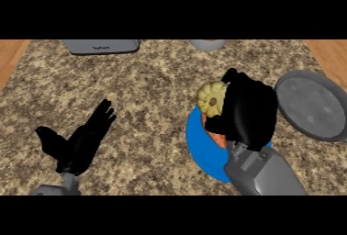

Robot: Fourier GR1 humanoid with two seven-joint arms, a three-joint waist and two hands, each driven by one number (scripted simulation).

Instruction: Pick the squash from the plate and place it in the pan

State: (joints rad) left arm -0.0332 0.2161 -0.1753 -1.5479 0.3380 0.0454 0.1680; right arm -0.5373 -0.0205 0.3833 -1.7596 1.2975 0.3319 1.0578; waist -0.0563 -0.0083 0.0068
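Note:
A pale yellow ribbed squash [211, 99] is held in my right hand over the far edge of the blue plate [203, 153], right of centre. My right hand [249, 112] is over the plate, its fingers curled against the squash's right side, and it hides much of the plate. An orange thing [218, 137] shows under the hand on the plate; I cannot tell what it is. The grey pan [313, 104] sits just right of the hand, with nothing in it. At the lower left my left hand [82, 140] rests open, fingers up.
A grey appliance [102, 46] stands at the back left and a grey cup [207, 44] at the back centre. Wooden strips [9, 57] border the speckled counter [146, 92] on both sides.

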